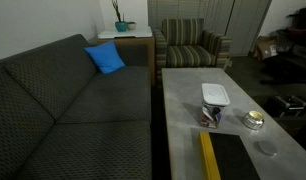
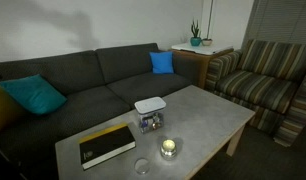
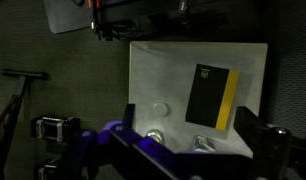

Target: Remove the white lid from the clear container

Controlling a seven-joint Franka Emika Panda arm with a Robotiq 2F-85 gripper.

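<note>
In an exterior view a black-and-yellow book (image 2: 106, 143) lies toward the left end of the desk (image 2: 208, 108). The clear container (image 2: 148, 123) stands mid-desk just beside it, with the white lid (image 2: 149, 104) seated on top. A small dish (image 2: 170, 148) sits near the front edge. In the wrist view the gripper (image 3: 183, 158) hangs high above the desk, and it is fully open.

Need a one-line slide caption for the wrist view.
Wrist view, high above the grey table: black-and-yellow book, round disc, small dish, clear container at the lower edge.
</note>
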